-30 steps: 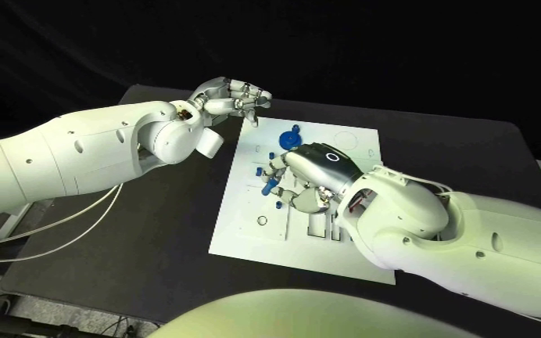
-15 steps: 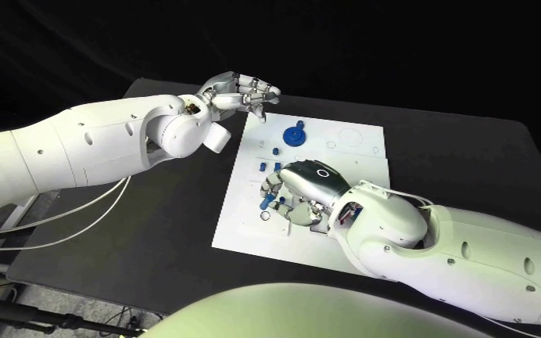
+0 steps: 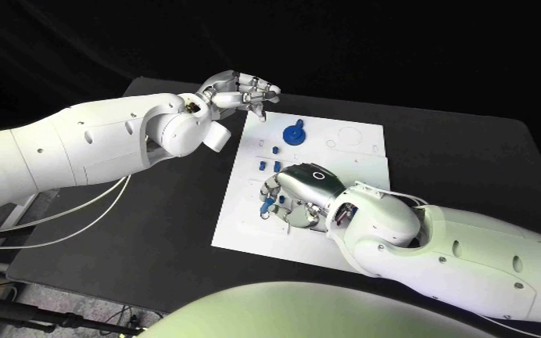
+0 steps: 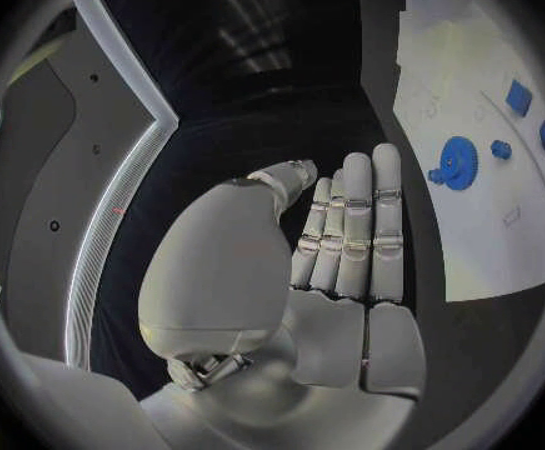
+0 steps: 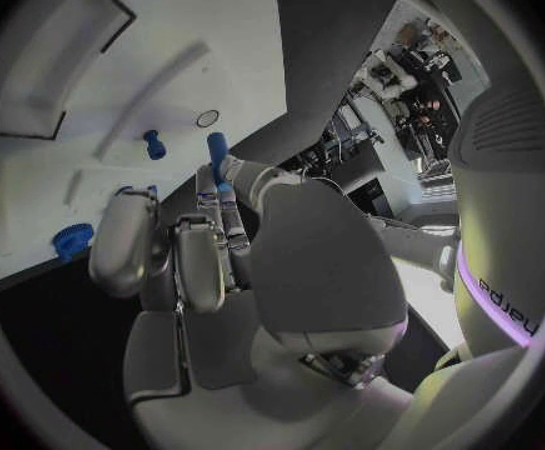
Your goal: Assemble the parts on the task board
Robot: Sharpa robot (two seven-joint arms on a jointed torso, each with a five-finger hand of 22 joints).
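The white task board (image 3: 352, 139) lies mid-table. A blue gear (image 3: 294, 133) sits near its far edge, also seen as the gear (image 4: 455, 158) in the left wrist view. Small blue pieces (image 3: 270, 166) stand just nearer. My right hand (image 3: 300, 194) hovers low over the board's middle, fingers curled. A blue peg (image 5: 218, 154) sticks out between its fingertips, pinched there. Another blue peg (image 5: 155, 145) stands in the board (image 5: 185, 20) beside it. My left hand (image 3: 240, 92) floats off the board's far left corner, holding nothing, with its fingers (image 4: 353, 220) side by side.
A long rectangular recess (image 5: 57, 70) and a small ring hole (image 5: 207, 118) mark the board ahead of my right hand. Black tabletop (image 3: 169, 197) surrounds the board. My right forearm (image 3: 451, 244) covers the board's near right corner.
My right hand has slid across the board toward its near left part with the blue peg. My left hand stays almost where it was.
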